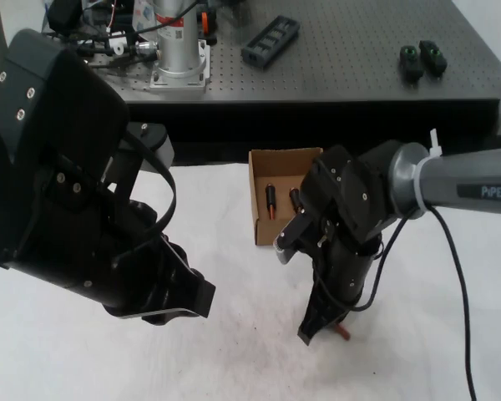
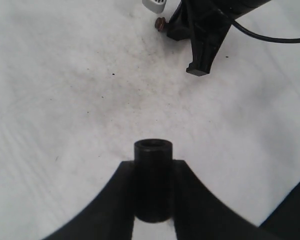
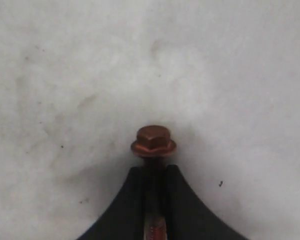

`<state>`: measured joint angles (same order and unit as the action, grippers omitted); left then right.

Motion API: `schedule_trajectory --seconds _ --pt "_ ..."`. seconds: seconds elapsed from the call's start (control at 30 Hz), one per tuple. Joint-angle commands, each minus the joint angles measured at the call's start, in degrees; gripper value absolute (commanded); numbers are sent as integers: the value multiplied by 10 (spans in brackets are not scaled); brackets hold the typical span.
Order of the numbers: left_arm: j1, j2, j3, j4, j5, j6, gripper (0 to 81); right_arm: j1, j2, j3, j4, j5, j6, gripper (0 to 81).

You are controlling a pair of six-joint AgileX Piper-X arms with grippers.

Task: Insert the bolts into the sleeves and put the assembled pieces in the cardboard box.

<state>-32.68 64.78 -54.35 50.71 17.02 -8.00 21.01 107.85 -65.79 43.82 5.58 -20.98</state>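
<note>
Cardboard box (image 1: 271, 180), open at the top, stands at the far middle of a white cloth (image 1: 83, 368) that covers the bench. Two assembled pieces (image 1: 270, 199) lie inside it, side by side.

On the left of the high view, the bulky left arm hangs above the cloth. Its left gripper (image 2: 153, 172) is closed on a black sleeve (image 2: 153, 185), with the fingers pressing its sides and the open bore facing outward.

To the right, just in front of the box, the right arm points down at the cloth. Its right gripper (image 3: 153, 172) is clamped on the shank of a copper-coloured bolt (image 3: 153, 142). The flanged hex head sticks out past the fingertips, close to the cloth. The two held parts are well apart.

Both parts look small, light and rigid, with smooth metal that could slip or twist in a loose grip. The sleeve is probably best held across its middle, leaving the bore clear. The bolt is best held near the head, leaving the shank free to enter.
</note>
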Motion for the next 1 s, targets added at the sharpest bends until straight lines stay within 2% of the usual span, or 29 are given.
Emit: schedule_trajectory --seconds 0.0,0.1,0.23,0.3,0.43,0.5,0.7,0.83,0.97 --pt "1 -6 -1 -8 4 7 7 -18 -15 -3 -72 -80 83 32" --pt "1 -6 4 -40 33 18 7 -53 -54 -3 -98 -146 141 32" --pt "1 -6 46 -165 161 14 7 -105 -147 17 -112 -236 180 32" --pt "-1 -6 76 -256 198 -8 7 -129 -203 49 -145 -285 222 32" --pt "-2 -6 136 -437 233 -60 7 -150 -324 155 -302 -431 355 32" --pt "-2 -2 159 -524 264 -88 7 -144 -376 205 -406 -467 433 32" --pt "-31 45 161 -661 311 -114 7 -100 -430 310 -736 -478 657 32" --pt "-52 66 153 -676 294 -128 7 -88 -430 333 -776 -475 679 32" --pt "-53 68 153 -675 286 -144 7 -88 -430 337 -776 -496 676 32"
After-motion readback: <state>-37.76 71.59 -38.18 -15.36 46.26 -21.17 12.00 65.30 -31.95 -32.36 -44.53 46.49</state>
